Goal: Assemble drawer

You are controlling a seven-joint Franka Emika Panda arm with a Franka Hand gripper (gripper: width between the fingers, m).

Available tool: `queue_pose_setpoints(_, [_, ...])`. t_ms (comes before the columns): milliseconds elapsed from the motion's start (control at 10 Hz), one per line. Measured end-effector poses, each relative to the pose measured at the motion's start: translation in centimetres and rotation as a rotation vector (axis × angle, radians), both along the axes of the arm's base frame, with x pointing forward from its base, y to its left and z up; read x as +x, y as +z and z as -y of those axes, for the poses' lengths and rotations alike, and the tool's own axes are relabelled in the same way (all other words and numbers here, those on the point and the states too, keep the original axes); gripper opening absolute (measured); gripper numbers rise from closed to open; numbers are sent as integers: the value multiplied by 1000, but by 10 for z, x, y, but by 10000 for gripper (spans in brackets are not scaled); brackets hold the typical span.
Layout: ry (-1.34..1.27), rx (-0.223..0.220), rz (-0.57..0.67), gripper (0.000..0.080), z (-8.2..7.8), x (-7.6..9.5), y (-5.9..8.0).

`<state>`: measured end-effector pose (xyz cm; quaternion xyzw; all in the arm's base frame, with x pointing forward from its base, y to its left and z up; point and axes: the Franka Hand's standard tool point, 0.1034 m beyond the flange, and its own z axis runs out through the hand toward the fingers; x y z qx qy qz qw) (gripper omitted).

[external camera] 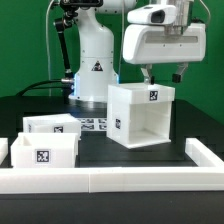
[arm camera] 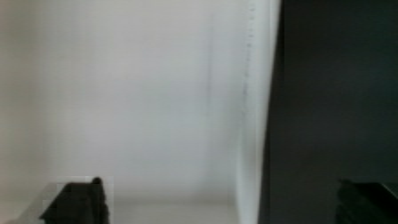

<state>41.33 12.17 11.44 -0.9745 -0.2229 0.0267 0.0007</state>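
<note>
The large white boxy housing [external camera: 140, 115] stands on the black table right of centre, its open side facing the front and a tag on its top front edge. Two small open-top trays sit at the exterior view's left, one behind [external camera: 50, 125] and one in front [external camera: 42, 152], each with a tag. My gripper [external camera: 163, 74] hangs just above the housing's rear top, open and empty. In the wrist view the housing's white surface [arm camera: 125, 100] fills most of the picture, with dark table beside it. The gripper [arm camera: 222, 205] shows only its two dark fingertips [arm camera: 75, 205], wide apart.
A long low white rail [external camera: 110, 180] runs along the front edge and turns back at the right [external camera: 205, 155]. The marker board [external camera: 92, 124] lies flat between the trays and the housing. The robot base [external camera: 95, 65] stands behind.
</note>
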Motion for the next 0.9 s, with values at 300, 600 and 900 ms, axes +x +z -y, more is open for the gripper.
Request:
queue_pose_setpoints(300, [-2,3,-14,650,-1,-3,-10])
queue_pose_setpoints(600, [-5,5,-17,562,-1,-4,-11])
queue_pose_setpoints(900, [-5,6,-15,247,0,-3,-11])
